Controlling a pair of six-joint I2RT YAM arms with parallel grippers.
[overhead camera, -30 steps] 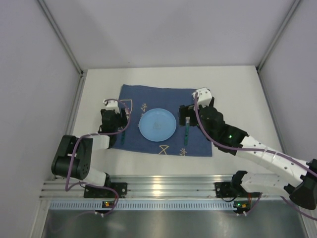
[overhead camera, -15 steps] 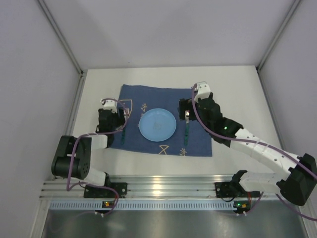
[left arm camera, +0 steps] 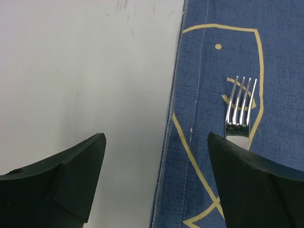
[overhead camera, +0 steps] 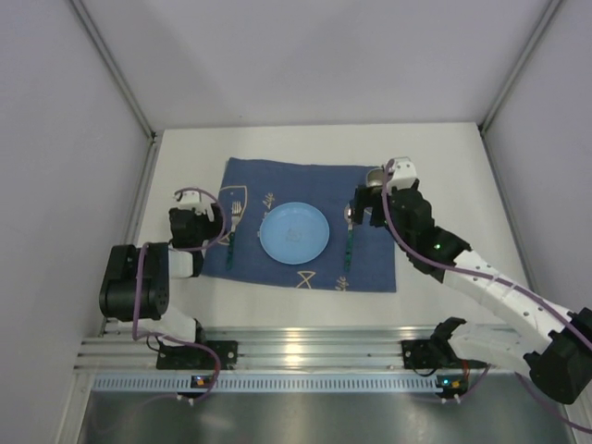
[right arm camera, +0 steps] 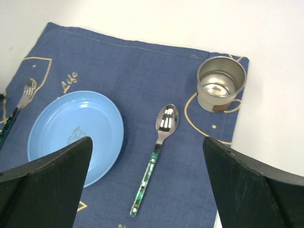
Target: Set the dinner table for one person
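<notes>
Dinner table (overhead camera: 444,166): the big white top filling the cell floor, running out to the walls on the left, right and far sides. It looks rigid, flat, matte and fixed. It is the support surface, so there is nothing on it to take hold of and pieces should sit on it without sliding much. Blue cloth mat (overhead camera: 305,180) lies flat on its middle. It is soft and likely bunches if dragged, so pinch a corner if it needs shifting. Blue plate (overhead camera: 294,232) sits mid-mat. It looks light, and the rim is the only grip. Fork (left arm camera: 241,107) lies left of the plate, tines pointing far, and spoon (right arm camera: 156,152) lies right of it, bowl far. Both are thin, flat and probably slick, so pinch across the handle. Metal cup (right arm camera: 221,83) stands upright on the mat's far right corner and is probably light, so clamp across the wall. Left gripper (left arm camera: 156,161) has its jaws spread with nothing between them, straddling the mat's left edge, the fork just beside its right finger. Right gripper (overhead camera: 368,211) is spread wide too and holds nothing, above the spoon and cup area. The setting looks essentially complete.
</notes>
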